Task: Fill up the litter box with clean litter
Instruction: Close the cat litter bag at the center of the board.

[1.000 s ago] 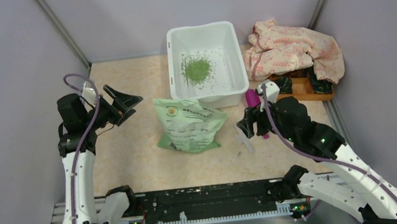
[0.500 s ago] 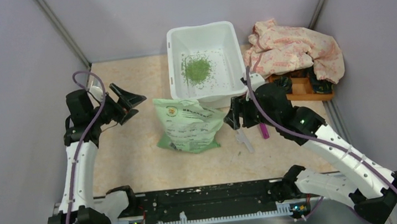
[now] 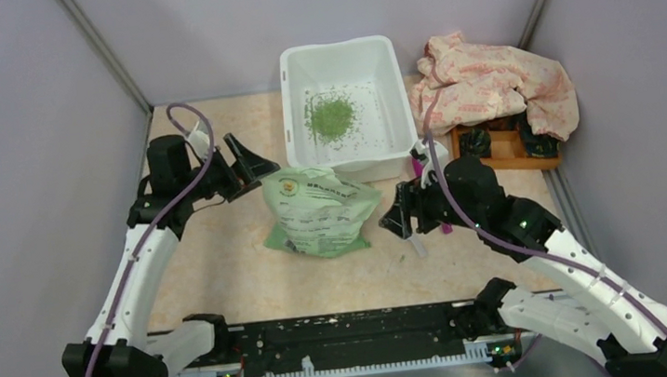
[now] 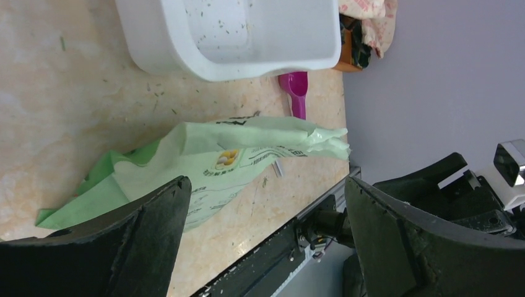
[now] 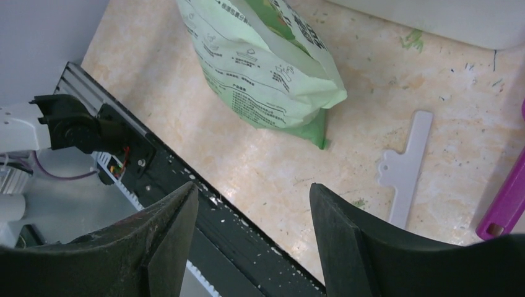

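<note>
**Status.** The litter box [image 3: 351, 170] stands at the far middle of the table. The clean litter [image 3: 331, 117] forms a small pile on its floor, with loose granules scattered around the pile.

**Left gripper.** My left gripper [image 4: 266, 185] has its fingers spread wide and holds nothing. It is positioned off the box's near-left corner, facing the green-and-white bag [image 3: 318, 211]. The bag lies just in front of the box's near wall.

**Right gripper.** My right gripper [image 5: 254, 189] is also spread and empty, in front of the box's near-right corner.

**Other items.** A magenta scoop [image 4: 296, 90] and a white flat strip [image 5: 405, 167] lie on the table near that same corner.
</note>
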Controlling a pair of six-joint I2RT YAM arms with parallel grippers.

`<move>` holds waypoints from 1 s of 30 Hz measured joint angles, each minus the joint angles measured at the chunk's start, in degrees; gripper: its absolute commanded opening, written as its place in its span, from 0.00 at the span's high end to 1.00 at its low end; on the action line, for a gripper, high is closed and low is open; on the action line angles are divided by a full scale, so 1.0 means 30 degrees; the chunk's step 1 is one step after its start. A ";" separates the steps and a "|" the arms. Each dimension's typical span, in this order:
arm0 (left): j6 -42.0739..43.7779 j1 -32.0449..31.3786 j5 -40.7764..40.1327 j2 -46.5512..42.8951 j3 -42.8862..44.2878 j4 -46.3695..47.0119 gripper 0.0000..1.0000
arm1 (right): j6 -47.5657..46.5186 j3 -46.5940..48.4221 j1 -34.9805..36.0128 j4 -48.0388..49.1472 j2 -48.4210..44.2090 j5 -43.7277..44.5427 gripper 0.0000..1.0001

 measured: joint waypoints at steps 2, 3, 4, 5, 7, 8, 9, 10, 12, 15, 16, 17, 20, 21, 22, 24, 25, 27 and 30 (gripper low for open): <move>-0.0015 -0.0685 -0.0124 -0.0131 -0.0372 -0.0015 0.01 | -0.0066 -0.0495 0.0102 0.0073 -0.0357 0.0015 0.34; 0.0000 -0.0925 -0.0175 -0.0189 -0.0495 -0.0051 0.01 | -0.0095 -0.0787 0.0109 0.0131 -0.0561 0.0015 0.34; 0.0066 -0.1100 -0.0219 -0.0255 -0.0517 -0.0168 0.01 | -0.0131 -0.1100 0.0109 0.0175 -0.0794 0.0029 0.34; 0.0160 -0.1209 -0.0313 -0.0379 -0.0517 -0.0277 0.01 | -0.0160 -0.1326 0.0109 0.0226 -0.0991 0.0044 0.34; 0.0510 -0.1253 -0.0670 -0.0816 -0.0415 -0.0758 0.01 | -0.0393 -0.1676 0.0117 0.0255 -0.1413 0.0117 0.34; 0.0714 -0.1253 -0.0860 -0.1107 -0.0226 -0.1093 0.01 | -0.0597 -0.1800 0.0117 0.0306 -0.1654 0.0175 0.34; 0.0984 -0.1253 -0.1027 -0.1384 0.0051 -0.1341 0.01 | -0.0838 -0.1858 0.0117 0.0335 -0.1902 0.0189 0.34; 0.1239 -0.1253 -0.1158 -0.1581 0.0372 -0.1596 0.01 | -0.1115 -0.1872 0.0117 0.0379 -0.2120 0.0189 0.34; 0.2011 -0.1253 -0.1515 -0.1741 0.1435 -0.2273 0.01 | -0.1792 -0.1953 0.0117 0.0831 -0.2630 0.0066 0.34; 0.2820 -0.1253 -0.2404 -0.1588 0.3126 -0.3300 0.01 | -0.2878 -0.2229 0.0117 0.1923 -0.3242 -0.0277 0.33; 0.2951 -0.1253 -0.2769 -0.1508 0.3708 -0.3621 0.01 | -0.3198 -0.2244 0.0117 0.2244 -0.3300 -0.0342 0.33; 0.2958 -0.1253 -0.3024 -0.1399 0.4189 -0.3985 0.01 | -0.3599 -0.2244 0.0117 0.2674 -0.3206 -0.0386 0.34; 0.2652 -0.1253 -0.3679 -0.0714 0.5515 -0.5107 0.01 | -0.4852 -0.2237 0.0117 0.3869 -0.2047 -0.0495 0.34; 0.2448 -0.1253 -0.3752 -0.0430 0.5785 -0.5421 0.01 | -0.5304 -0.2222 0.0117 0.4124 -0.1399 -0.0532 0.34; 0.2186 -0.1253 -0.3767 -0.0117 0.5974 -0.5741 0.01 | -0.5668 -0.2200 0.0117 0.4320 -0.0758 -0.0554 0.33; 0.1727 -0.1253 -0.3759 0.0248 0.6011 -0.6222 0.01 | -0.6171 -0.2200 0.0117 0.4488 0.0321 -0.0554 0.33; 0.1537 -0.1253 -0.3767 0.0379 0.6011 -0.6484 0.01 | -0.6346 -0.2200 0.0117 0.4466 0.0699 -0.0546 0.32; 0.1333 -0.1253 -0.3869 0.0415 0.6011 -0.6805 0.01 | -0.6645 -0.2135 0.0117 0.4459 0.0962 -0.0525 0.32; 0.1268 -0.1253 -0.4138 0.0182 0.6011 -0.7031 0.01 | -0.6965 -0.1450 0.0117 0.4182 0.1195 -0.0466 0.32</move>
